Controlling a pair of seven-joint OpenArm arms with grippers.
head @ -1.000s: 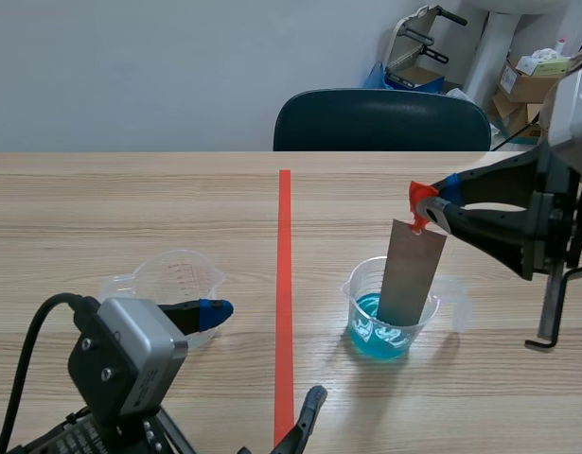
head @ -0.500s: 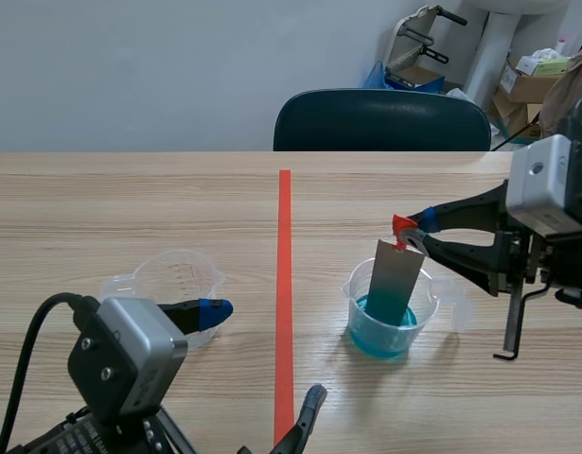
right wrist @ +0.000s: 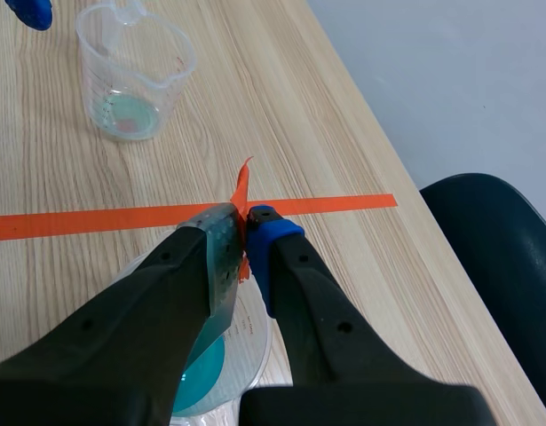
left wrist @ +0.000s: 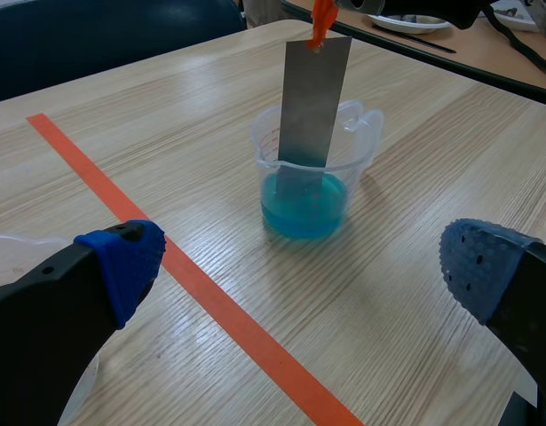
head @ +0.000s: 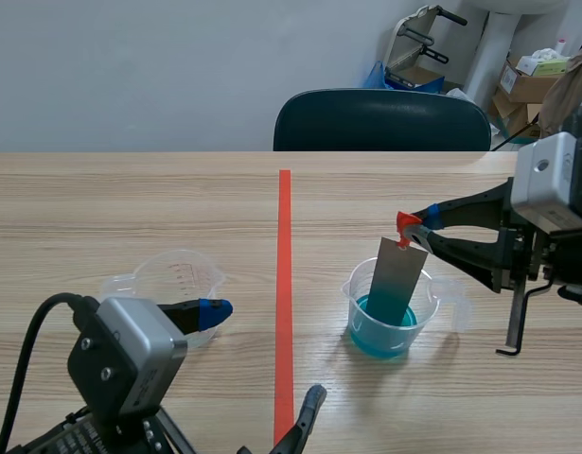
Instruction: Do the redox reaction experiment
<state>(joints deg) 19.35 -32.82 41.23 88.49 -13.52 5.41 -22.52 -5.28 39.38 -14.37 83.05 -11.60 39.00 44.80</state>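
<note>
Our right gripper [right wrist: 246, 232] is closed on the orange tab [right wrist: 241, 197] at the top of the metal strip [head: 396, 279], its two pads pinching the tab with no gap between them. The strip hangs from it slightly tilted, and its lower end sits inside the beaker [head: 393, 312], down in the blue liquid [head: 380, 328] at the bottom. The beaker stands on the worktop [head: 130, 199] to the right of the tape line [head: 284, 284], directly under the right gripper. Across the line, our left gripper [left wrist: 304, 262] is spread wide and holds nothing; it sits low, just beside the second beaker [head: 167, 284], which shows only a faint trace at its bottom. We judge that the step in hand is the dip itself, with the metal in the solution so that the reaction can run. The next move, as we read it, calls for a steady hold with the strip's end under the surface, then a straight lift clear of the rim. A sideways pull could catch the rim and tip the light beaker.
</note>
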